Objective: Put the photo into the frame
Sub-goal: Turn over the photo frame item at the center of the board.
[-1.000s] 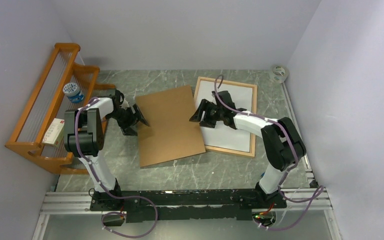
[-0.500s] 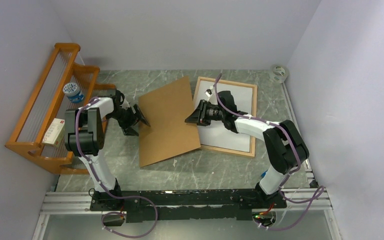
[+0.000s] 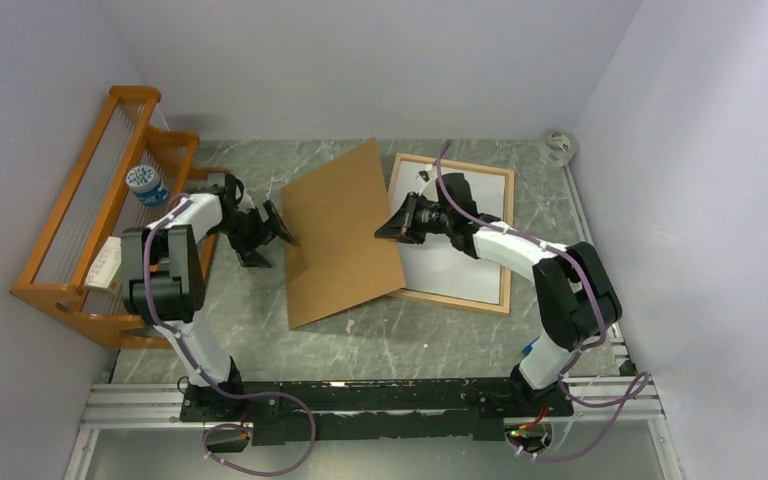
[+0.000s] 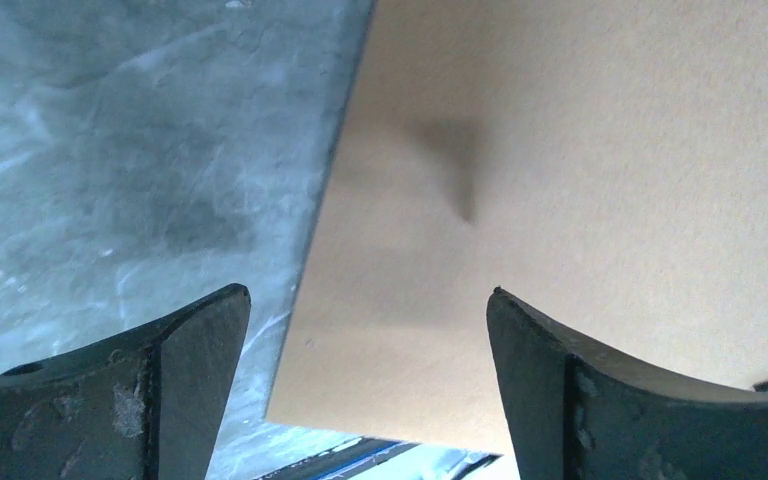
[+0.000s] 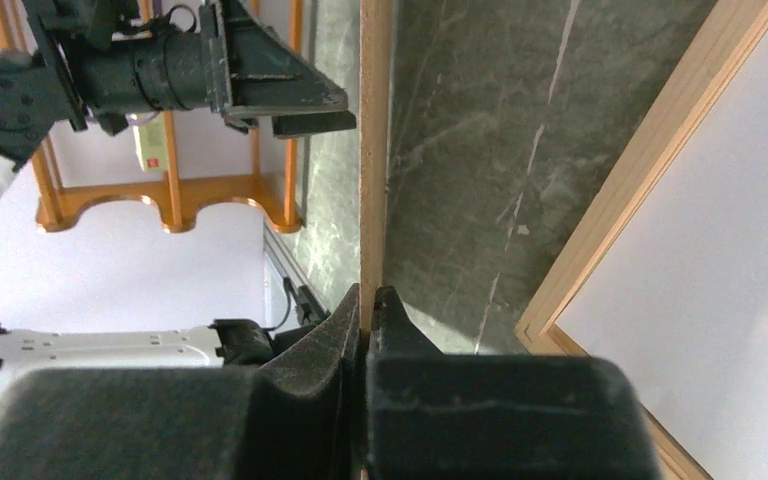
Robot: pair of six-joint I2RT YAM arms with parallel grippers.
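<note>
A brown backing board [image 3: 345, 235] leans tilted, its right edge raised and its left edge low near the table. My right gripper [image 3: 385, 232] is shut on that raised edge; in the right wrist view the fingertips [image 5: 367, 292] pinch the thin board [image 5: 375, 150] edge-on. My left gripper [image 3: 275, 243] stands open at the board's left edge, its jaws [image 4: 368, 300] wide with the board's corner [image 4: 560, 200] between them, untouched. The light-wood frame [image 3: 509, 240] lies flat to the right, with a white sheet [image 3: 470, 270] inside. The photo's printed side is not in view.
An orange wooden rack [image 3: 80, 230] stands along the left wall with a small bottle [image 3: 146, 184] and a box [image 3: 110, 262] in it. A tape roll [image 3: 559, 147] sits at the far right corner. Walls close in on three sides.
My right gripper has shut on the board's right edge and lifted it, so the board now tilts up. The left gripper has opened wider and drawn slightly back.
</note>
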